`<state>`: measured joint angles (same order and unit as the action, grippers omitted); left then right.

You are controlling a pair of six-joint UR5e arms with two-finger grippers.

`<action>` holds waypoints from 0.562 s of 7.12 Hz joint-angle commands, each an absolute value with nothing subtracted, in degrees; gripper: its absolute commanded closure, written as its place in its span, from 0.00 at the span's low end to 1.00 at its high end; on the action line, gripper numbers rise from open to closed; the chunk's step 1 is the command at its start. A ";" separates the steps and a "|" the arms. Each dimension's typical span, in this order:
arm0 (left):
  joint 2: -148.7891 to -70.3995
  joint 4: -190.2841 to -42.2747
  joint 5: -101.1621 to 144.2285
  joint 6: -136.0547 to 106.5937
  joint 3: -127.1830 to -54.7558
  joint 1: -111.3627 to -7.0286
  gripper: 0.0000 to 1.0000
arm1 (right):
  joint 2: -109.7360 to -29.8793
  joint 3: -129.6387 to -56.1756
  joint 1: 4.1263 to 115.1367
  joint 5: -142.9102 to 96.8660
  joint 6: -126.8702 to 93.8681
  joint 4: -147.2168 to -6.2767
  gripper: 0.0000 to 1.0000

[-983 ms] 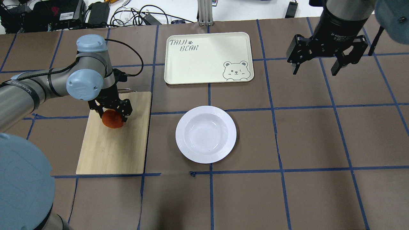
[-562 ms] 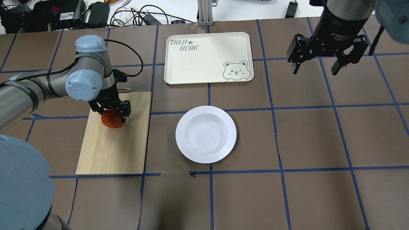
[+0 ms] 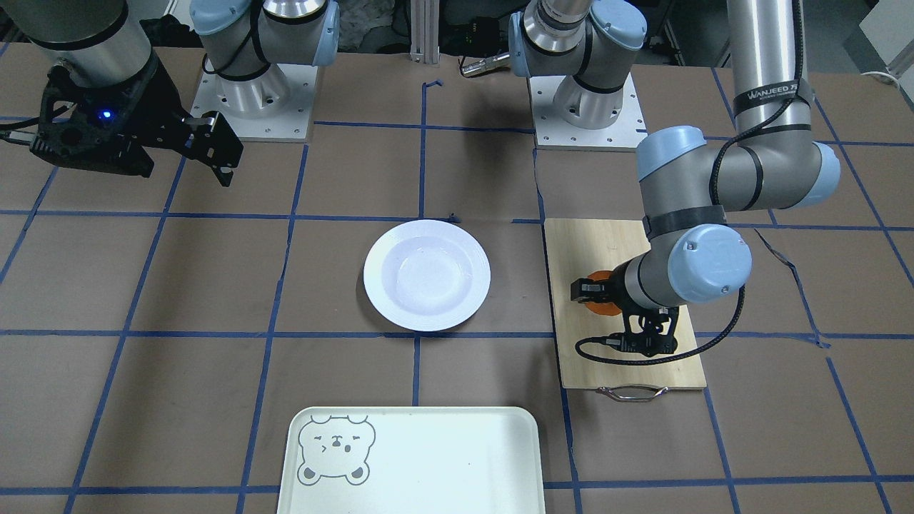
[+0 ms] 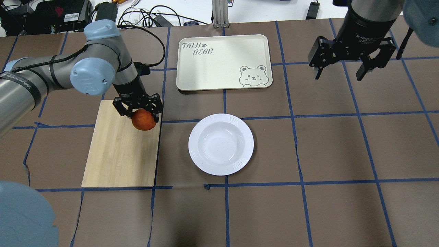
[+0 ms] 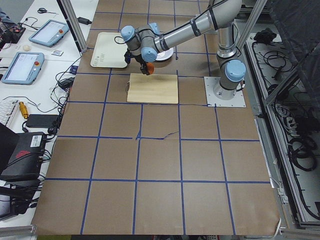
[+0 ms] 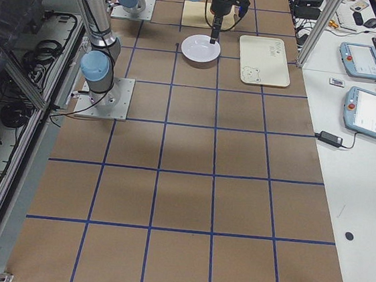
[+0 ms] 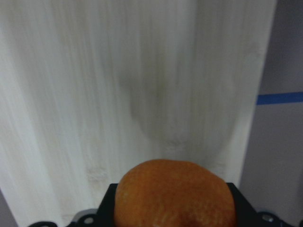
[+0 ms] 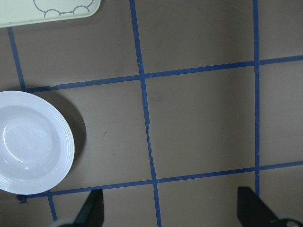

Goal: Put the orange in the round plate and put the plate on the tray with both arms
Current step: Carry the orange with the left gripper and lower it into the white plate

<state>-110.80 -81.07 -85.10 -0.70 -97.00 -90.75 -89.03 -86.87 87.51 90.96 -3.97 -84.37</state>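
Left pincer [image 4: 143, 116] clenched on orange [image 4: 144, 122], above bamboo cutting board [image 4: 116, 157] edge nearest round plate [image 4: 197, 156], likely for carry-over. Plate empty on bench [image 4: 343, 154], near tray [image 4: 219, 68]. Right pincer [image 4: 338, 76] released, well apart, probably awaiting two-arm lift.

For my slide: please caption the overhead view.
Left gripper holds the orange over the cutting board, beside the empty round plate.

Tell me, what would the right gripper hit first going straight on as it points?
Probably the bare table: the right gripper points down, and its wrist camera shows only brown surface and blue tape ahead, with the round plate off to one side.
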 commanded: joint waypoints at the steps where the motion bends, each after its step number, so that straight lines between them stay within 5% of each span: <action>1: -110.83 -80.78 -81.14 -15.66 -96.94 -103.57 0.85 | -88.95 -86.84 86.58 91.05 -4.92 -84.64 0.00; 4: -113.63 -68.98 -73.39 -19.77 -103.14 -107.14 0.85 | -88.24 -87.01 82.81 90.71 -3.61 -83.68 0.00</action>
